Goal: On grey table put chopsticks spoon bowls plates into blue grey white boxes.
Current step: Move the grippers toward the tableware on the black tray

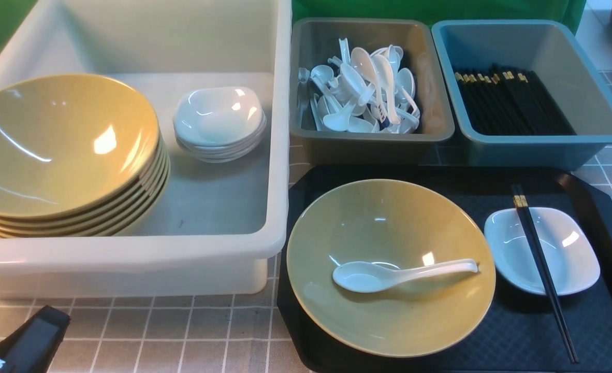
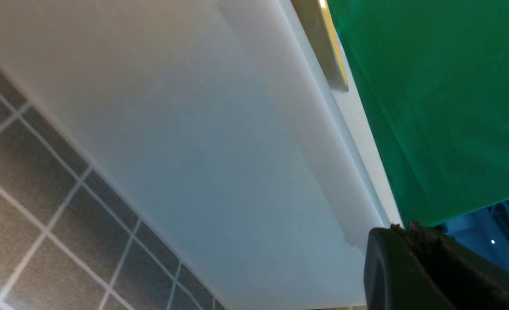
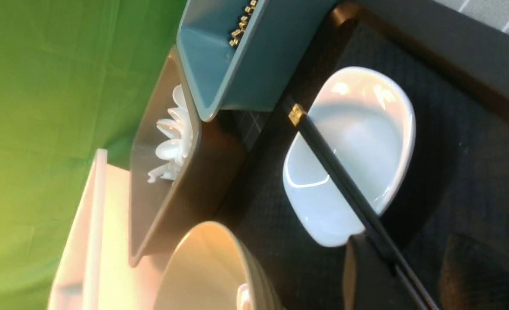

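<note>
On the black tray [image 1: 518,331] a yellow bowl [image 1: 389,223] holds a white spoon [image 1: 389,274]. Beside it black chopsticks [image 1: 541,269] lie across a white plate [image 1: 565,254]. My right gripper [image 3: 414,254] is out of the front view. In the right wrist view it is open, with the near end of the chopsticks [image 3: 336,172] running between its fingers, close to one finger [image 3: 366,275], just short of the plate [image 3: 358,129]. My left gripper [image 1: 47,318] is shut and empty, above the grey table [image 1: 156,331], in front of the white box [image 1: 130,256].
The white box holds a stack of yellow bowls [image 1: 62,145] and a stack of white plates [image 1: 218,116]. The grey box [image 1: 373,139] holds several spoons [image 1: 368,88]. The blue box [image 1: 544,140] holds several chopsticks [image 1: 508,101]. A green backdrop stands behind.
</note>
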